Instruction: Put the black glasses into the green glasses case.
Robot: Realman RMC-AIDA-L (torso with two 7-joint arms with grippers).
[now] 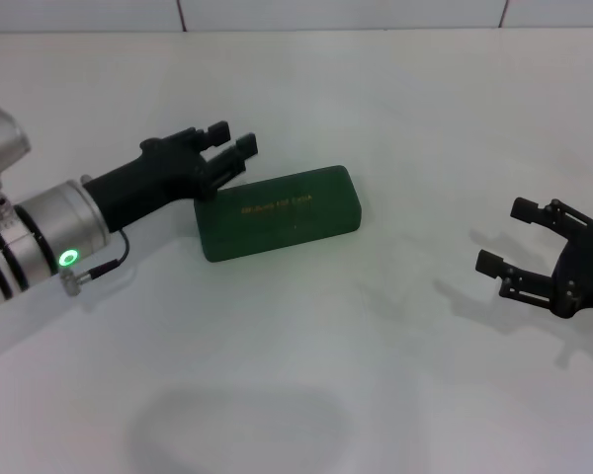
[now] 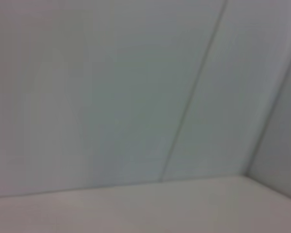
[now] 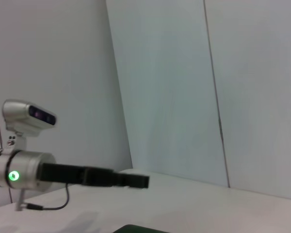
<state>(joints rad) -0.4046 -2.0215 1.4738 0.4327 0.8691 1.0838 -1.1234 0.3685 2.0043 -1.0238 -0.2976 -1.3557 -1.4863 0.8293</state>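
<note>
Item one: the dark green rectangular hard glasses case (image 1: 280,211) with rounded corners, lid shut, lying flat on the white matte surface (image 1: 376,375) near the middle of my head view. Its long axis runs across that view, the end toward my right side tilted slightly away from me; a line of small gold lettering sits on the lid, too fine for me to read. No black-framed glasses show in any view, and with the lid shut I cannot tell what the case holds. In my right wrist view only a dark sliver of the case (image 3: 136,228) appears, cut off by the frame edge. Item two: my left gripper (image 1: 227,150), black, on a silver arm with a lit green ring, held above the surface just beside the case's left far corner; its jaws stand slightly apart with nothing between them, and I cannot tell whether the gripper body touches the case. The same gripper (image 3: 136,181) shows side-on in my right wrist view. Item three: my right gripper (image 1: 509,237), black, well apart from the case on my right, partly cut off by the frame edge, jaws spread wide and holding nothing. My left wrist view shows only pale wall panels and a strip of the surface.
</note>
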